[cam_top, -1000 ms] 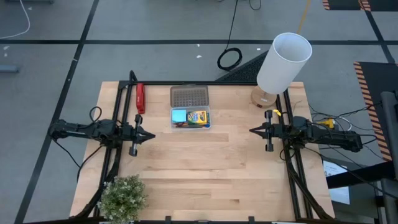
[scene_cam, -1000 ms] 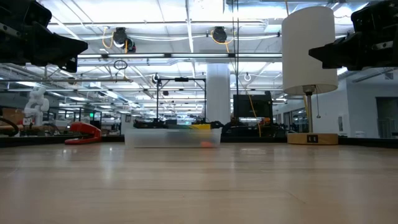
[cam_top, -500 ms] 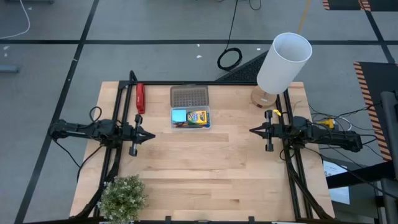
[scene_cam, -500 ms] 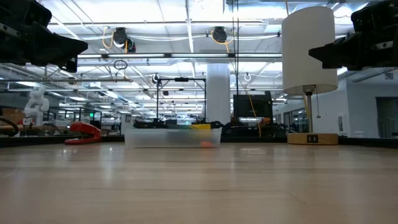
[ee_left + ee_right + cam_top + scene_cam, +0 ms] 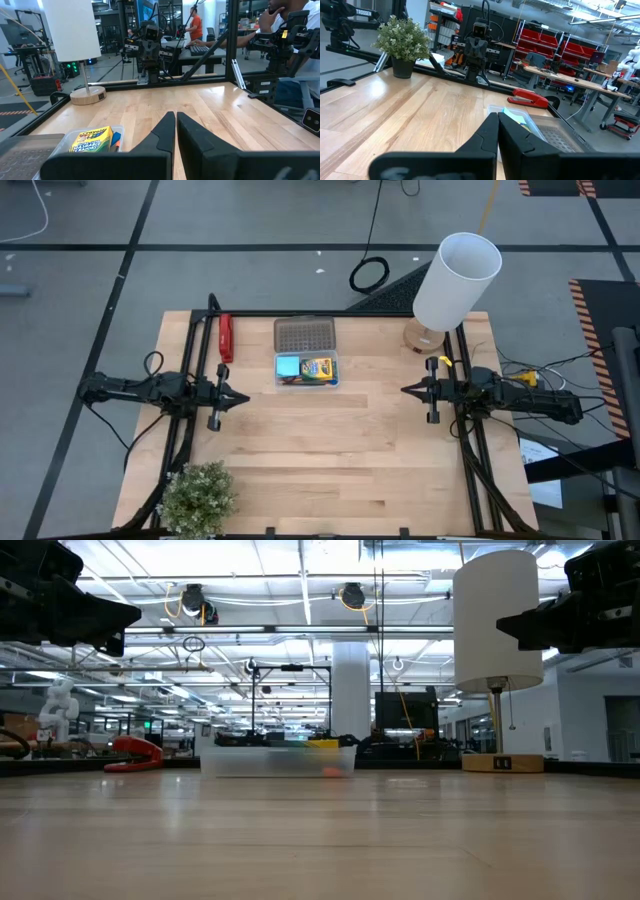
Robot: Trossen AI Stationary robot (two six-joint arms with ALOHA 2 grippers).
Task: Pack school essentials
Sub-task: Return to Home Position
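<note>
Reading "Crayola", the crayon box (image 5: 90, 139) sits boxed; left gripper (image 5: 243, 397) and right gripper (image 5: 405, 390) closed.

Left end effector (image 5: 243, 397) and right end effector (image 5: 406, 390) hover closed, facing each other across the table.

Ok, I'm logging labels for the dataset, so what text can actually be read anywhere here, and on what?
"Crayola" on the green-yellow crayon box in the clear plastic case.
"TROSSEN" on the dark arm far across the table, right wrist view.
Small label on the wooden lamp base: too blurred to read.
</note>
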